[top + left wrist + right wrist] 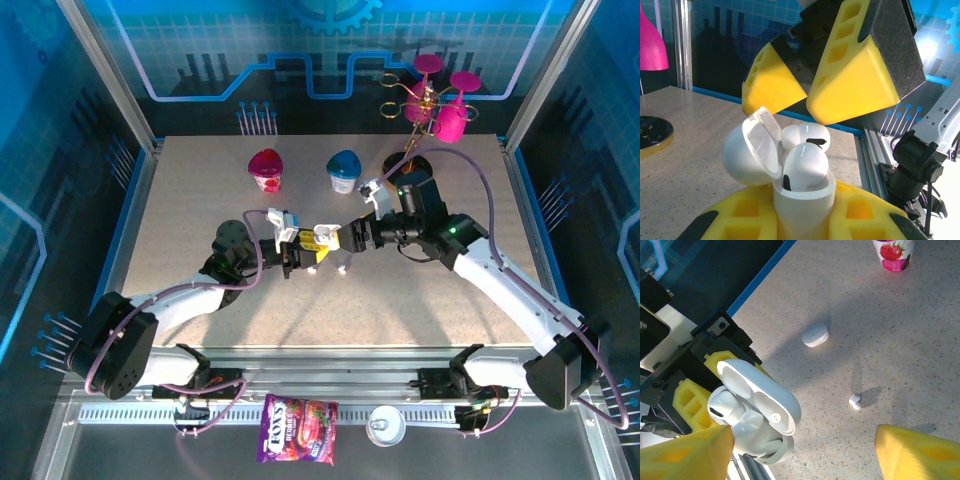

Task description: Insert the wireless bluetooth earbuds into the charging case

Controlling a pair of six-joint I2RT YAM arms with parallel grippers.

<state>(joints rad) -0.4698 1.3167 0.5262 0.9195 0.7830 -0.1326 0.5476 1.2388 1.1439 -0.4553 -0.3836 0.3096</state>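
Blue circuit-patterned panels wall in a speckled beige desk (200,300), and over its middle the two arms meet tip to tip. The left pincer (298,254) is clamped round the body of the charging case (802,200), holding it upright off the desk with its lid (752,150) swung open to one side. Two earbuds sit in the case: the front earbud (805,167) looks well down in its well, while the rear earbud (805,137) seems to ride a little higher, though I cannot tell whether it is fully home. The right pincer (809,102) hovers just above them, its yellow fingers spread apart with nothing between them. Down on the desk lie a loose earbud (855,401) and, well apart from it, a second case (815,335) that is closed; a strawberry cup (892,252) stands farther off. By my reading, the step in hand is the seating of this pair, at or near its end. The next move probably calls for a light downward touch on the rear earbud if it is proud, then the lid tipped shut without knocking the case askew in the left grip. After that the loose earbud would need a fine pinch, small and low as it lies.
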